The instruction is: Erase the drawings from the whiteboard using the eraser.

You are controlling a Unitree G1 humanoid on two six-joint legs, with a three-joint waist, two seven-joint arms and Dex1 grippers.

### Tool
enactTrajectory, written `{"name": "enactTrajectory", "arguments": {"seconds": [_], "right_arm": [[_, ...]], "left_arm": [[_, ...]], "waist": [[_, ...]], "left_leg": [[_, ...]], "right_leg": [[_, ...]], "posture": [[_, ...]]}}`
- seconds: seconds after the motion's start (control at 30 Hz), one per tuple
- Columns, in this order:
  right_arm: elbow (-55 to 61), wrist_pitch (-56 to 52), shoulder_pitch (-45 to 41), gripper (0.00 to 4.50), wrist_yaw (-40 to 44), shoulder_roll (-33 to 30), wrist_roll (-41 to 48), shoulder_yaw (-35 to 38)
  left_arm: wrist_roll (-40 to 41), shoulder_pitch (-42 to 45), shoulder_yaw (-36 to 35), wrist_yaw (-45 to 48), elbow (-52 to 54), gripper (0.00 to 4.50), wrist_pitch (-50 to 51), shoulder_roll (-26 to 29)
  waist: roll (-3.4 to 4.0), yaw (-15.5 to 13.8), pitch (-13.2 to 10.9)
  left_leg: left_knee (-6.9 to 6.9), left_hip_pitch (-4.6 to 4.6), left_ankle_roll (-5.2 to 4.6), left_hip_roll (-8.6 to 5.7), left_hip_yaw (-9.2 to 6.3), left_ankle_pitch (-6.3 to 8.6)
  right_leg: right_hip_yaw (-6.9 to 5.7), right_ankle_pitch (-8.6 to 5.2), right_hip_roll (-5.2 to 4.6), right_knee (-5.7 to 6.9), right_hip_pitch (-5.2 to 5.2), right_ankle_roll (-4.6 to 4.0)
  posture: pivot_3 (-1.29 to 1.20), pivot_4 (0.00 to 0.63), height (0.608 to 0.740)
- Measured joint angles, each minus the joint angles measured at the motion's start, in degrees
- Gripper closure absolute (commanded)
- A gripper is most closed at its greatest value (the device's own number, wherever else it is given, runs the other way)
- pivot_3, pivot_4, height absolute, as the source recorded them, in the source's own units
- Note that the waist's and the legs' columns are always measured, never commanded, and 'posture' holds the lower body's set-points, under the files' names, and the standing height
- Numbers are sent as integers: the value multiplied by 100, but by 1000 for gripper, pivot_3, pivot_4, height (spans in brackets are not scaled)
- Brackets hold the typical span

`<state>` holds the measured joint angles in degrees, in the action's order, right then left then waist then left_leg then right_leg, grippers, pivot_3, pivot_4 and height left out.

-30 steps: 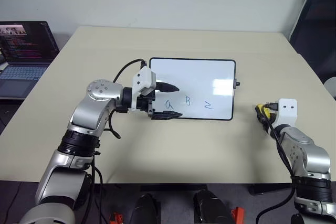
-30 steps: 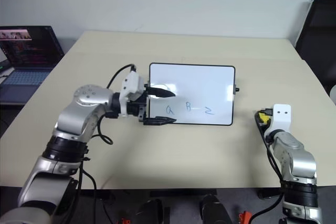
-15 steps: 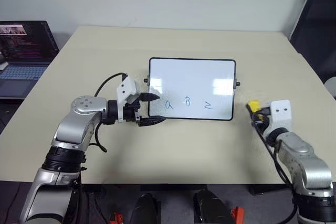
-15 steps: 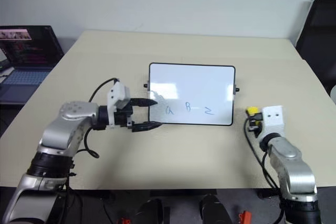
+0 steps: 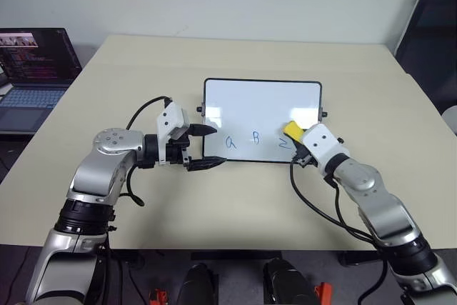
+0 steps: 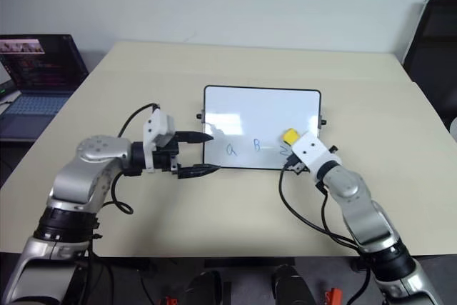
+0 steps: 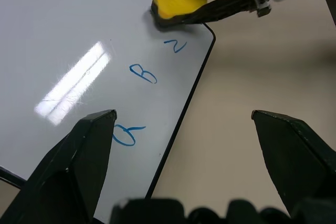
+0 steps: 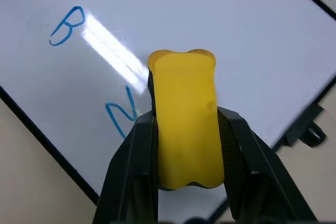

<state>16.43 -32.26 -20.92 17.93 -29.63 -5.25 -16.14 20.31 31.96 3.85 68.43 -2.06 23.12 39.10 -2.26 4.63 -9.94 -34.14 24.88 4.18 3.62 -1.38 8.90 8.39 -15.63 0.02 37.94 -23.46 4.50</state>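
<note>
The whiteboard (image 5: 261,105) lies flat in the middle of the table. The drawings (image 5: 255,138), blue "a", "B" and "Z", run along its near edge. My right gripper (image 5: 294,134) is shut on the yellow eraser (image 5: 292,129), which hovers at the board's near right part, just beyond the "Z" (image 8: 119,116). In the right wrist view the eraser (image 8: 185,124) sits pinched between both black fingers (image 8: 131,150). My left gripper (image 5: 208,147) is open, its fingers (image 7: 94,145) straddling the board's near left corner beside the "a" (image 7: 127,135). Whether it touches the board, I cannot tell.
An open laptop (image 5: 32,62) sits on a side surface at the far left. A black chair (image 5: 435,26) stands beyond the table's far right corner. Bare beige tabletop (image 5: 243,205) surrounds the board on all sides.
My right gripper has swung left with the eraser, from the table right of the board to over the "Z", and rolled. The left gripper drew back left to the board's corner.
</note>
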Motion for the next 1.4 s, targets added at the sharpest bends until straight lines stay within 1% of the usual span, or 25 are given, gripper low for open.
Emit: {"name": "enactTrajectory", "arguments": {"seconds": [0.17, 0.37, 0.47, 0.53, 0.63, 0.77, 0.97, 1.1, 1.2, 1.4], "right_arm": [[48, -256, -82, 3321, 361, -72, -84, -74], [334, -329, 130, 3324, 966, -786, -387, -312], [284, -251, 90, 3324, 938, -730, -551, -323], [147, -173, -36, 3325, 804, -518, -677, -307], [111, -103, -109, 3325, 852, -330, -713, -349], [120, -72, -106, 3325, 1084, -267, -782, -634], [103, -157, -106, 3325, 1027, -246, -987, -629], [178, -213, -23, 3325, 1183, -603, -1025, -385], [362, -270, 195, 3325, 1392, -871, -1026, -279], [470, -318, 346, 3325, 1590, -1078, -1044, -241]], "left_arm": [[1, 167, 106, 260, -60, 0, -32, -13], [1, 178, 148, 468, -59, 0, -115, -10], [0, 193, 153, 489, -59, 0, -123, -11], [0, 195, 157, 495, -60, 0, -125, -11], [-4, 198, 180, 503, -60, 0, -128, -11], [-12, 196, 180, 495, -61, 0, -129, -9], [-15, 192, 180, 483, -60, 0, -129, -3], [-18, 137, 174, 471, -60, 0, -128, 28], [-17, 103, 173, 465, -60, 0, -125, 48], [-15, 100, 174, 460, -58, 0, -123, 53]], "waist": [[-2, 1, 1], [-3, 5, 2], [-3, 12, 2], [-3, 35, 1], [-3, 25, 1], [-2, 15, 1], [-2, 15, 1], [-5, 5, 3], [-7, -7, 4], [-7, 6, 4]], "left_leg": [[-1, -3, 0, 1, -1, 0], [-27, -8, 0, 0, -1, 0], [-42, -8, 0, 1, -1, 0], [-48, -8, 0, 2, 1, 0], [-47, -6, 0, 2, -2, 0], [-38, -2, 1, 2, 0, 1], [-49, -3, 0, 1, -1, 0], [-60, -3, 0, -1, -1, 1], [-60, -3, 1, 0, -2, 1], [-61, -5, 1, 0, 0, 1]], "right_leg": [[0, -1, 0, 4, 2, 1], [2, 1, 0, 7, 14, -1], [3, 6, -1, 10, 14, -3], [5, 12, 0, 11, 14, -3], [1, 12, 0, 11, 14, -1], [2, 9, 0, 6, 13, 1], [2, 10, 0, 12, 13, 1], [3, 11, -4, 9, 20, 1], [2, 11, -4, 9, 20, 1], [4, 11, -4, 10, 19, 1]], "posture": [[0, 150, 740], [0, 150, 740], [0, 150, 740], [0, 150, 740], [0, 150, 740], [0, 150, 740], [0, 150, 740], [0, 150, 740], [0, 150, 740], [0, 150, 740]]}}
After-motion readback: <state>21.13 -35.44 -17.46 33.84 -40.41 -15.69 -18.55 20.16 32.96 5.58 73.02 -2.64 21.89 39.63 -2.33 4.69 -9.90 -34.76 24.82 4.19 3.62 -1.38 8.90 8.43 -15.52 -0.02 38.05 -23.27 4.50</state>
